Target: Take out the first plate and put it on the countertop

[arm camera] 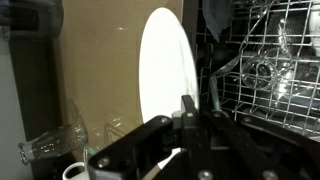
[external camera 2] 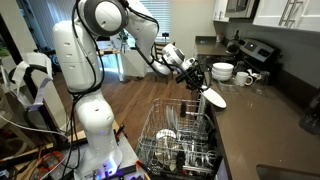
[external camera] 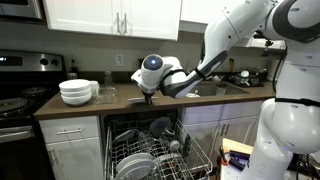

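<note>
Both exterior views are small and grainy, lit by soft, even indoor light. In an exterior view, a bright opening (external camera 2: 135, 58) well behind the gripper (external camera 2: 197, 80) glares white with daylight. In the wrist view the plate (arm camera: 165, 75) just ahead of the gripper is blown out to flat white and shows no surface detail. The fingers (arm camera: 188, 106) are dark, close to silhouette, with soft edges. The dishwasher rack (arm camera: 270, 55) beside them is dim. A glass (arm camera: 48, 148) on the other side looks blurred.
</note>
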Tool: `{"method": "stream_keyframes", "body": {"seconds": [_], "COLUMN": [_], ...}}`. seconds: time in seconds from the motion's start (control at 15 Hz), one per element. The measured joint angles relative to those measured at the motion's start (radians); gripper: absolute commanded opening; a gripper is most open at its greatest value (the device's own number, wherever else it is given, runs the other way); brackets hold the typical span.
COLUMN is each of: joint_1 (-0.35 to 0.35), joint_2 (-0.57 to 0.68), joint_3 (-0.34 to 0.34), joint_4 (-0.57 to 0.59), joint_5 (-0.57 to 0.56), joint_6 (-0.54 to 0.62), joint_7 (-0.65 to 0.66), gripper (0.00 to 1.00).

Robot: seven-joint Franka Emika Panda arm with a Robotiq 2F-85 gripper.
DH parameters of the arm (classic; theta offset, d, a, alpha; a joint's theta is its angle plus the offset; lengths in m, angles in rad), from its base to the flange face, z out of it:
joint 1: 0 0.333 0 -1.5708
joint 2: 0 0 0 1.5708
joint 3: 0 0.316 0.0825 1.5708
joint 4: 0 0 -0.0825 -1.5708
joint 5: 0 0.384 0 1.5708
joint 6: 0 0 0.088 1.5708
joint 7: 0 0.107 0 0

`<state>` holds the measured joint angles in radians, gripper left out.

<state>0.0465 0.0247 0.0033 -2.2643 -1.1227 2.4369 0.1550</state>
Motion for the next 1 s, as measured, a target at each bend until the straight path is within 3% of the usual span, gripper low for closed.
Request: {"method": "stream_keyframes", "body": {"seconds": [0.73, 1.0], "joint_1": [-0.037, -0.056], "joint_2": [0.101, 0.147], "joint_3": [-0.055, -0.068], "joint_4": [0.055, 0.109], "joint_5": [-0.186, -0.189], "joint_6": [0.066, 0.099], "joint_7": [0.158, 0.159], "gripper": [0.04, 0.13]}}
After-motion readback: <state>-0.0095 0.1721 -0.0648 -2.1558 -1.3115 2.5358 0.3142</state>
